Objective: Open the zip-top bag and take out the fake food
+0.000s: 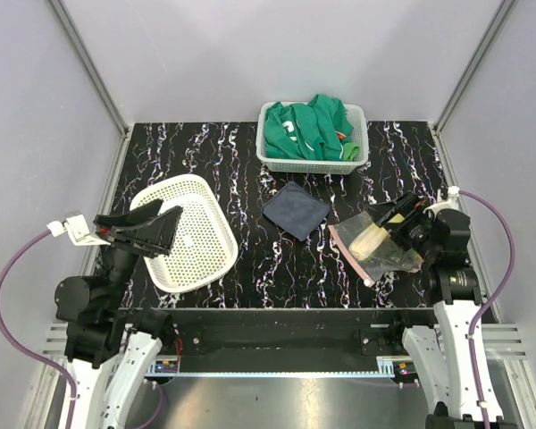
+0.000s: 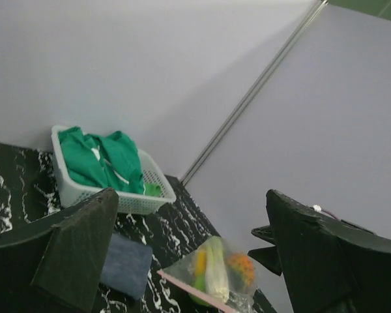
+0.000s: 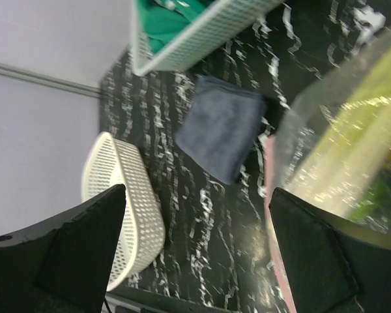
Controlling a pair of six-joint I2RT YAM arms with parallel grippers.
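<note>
Black, white-veined marbled tabletop [image 1: 250,268]. White oval perforated plastic basket [image 1: 192,234], placed at 9 o'clock; left gripper [image 2: 190,195] held over it, jaws spread, nothing grasped. White rectangular lattice basket [image 1: 313,165], at 12 o'clock, filled by green garment [image 1: 304,130]. Dark grey-blue square cloth [image 1: 296,210], laid near centre. Clear crinkly zip-top bag [image 1: 375,255], at 4 o'clock, yellow-green fake food [image 1: 366,239] enclosed; right gripper [image 3: 197,192] positioned over it, jaws parted, nothing clamped.

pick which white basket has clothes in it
The rectangular basket at the far edge, holding a green garment; the rounder basket by the left gripper shows none.
</note>
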